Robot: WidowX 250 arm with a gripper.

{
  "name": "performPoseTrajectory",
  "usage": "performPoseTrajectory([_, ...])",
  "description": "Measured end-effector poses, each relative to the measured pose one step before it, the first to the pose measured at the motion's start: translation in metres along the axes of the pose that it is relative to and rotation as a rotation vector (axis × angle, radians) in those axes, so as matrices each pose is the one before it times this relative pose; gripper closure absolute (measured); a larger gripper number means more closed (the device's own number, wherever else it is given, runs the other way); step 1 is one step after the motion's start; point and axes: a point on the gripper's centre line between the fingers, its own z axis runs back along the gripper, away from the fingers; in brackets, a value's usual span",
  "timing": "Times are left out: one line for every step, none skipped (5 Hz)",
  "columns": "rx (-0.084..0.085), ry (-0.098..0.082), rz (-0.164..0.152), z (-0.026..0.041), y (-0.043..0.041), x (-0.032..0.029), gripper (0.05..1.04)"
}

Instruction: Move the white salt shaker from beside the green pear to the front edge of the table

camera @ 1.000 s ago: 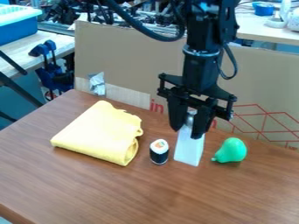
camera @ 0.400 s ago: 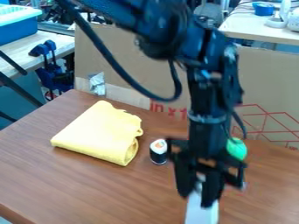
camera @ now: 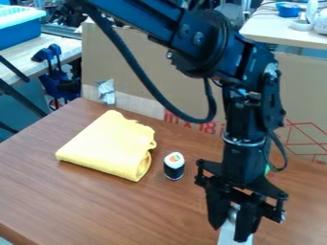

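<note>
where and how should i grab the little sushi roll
Probably best around the dark band of the sushi roll, coming straight down from above: it stands upright, with its white top facing up. The folded yellow cloth lies close on one side, so leave a finger room there.

We see a white salt shaker with a silvery top (camera: 234, 213), held roughly upright, white part downward, in the gripper (camera: 230, 232) above the brown table (camera: 127, 210).
</note>
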Motion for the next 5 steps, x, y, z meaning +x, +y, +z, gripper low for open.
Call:
performPoseTrajectory([0.008,-0.0148,0.0057,0.00488,0.00582,0.00058,0.506])
performPoseTrajectory([-0.0099,-0.0026,0.0111,0.00243,0.00423,-0.00523,0.195])
performPoseTrajectory([-0.0182,-0.1473,0.0242,0.04796,-0.00164,-0.00895,0.069])
performPoseTrajectory([-0.0297,-0.1184,-0.0005,0.03399,-0.00138,-0.0116,0.073])
performPoseTrajectory([0.0608,0.0125,-0.0122,0.01655,0.00095,-0.00314,0.076])
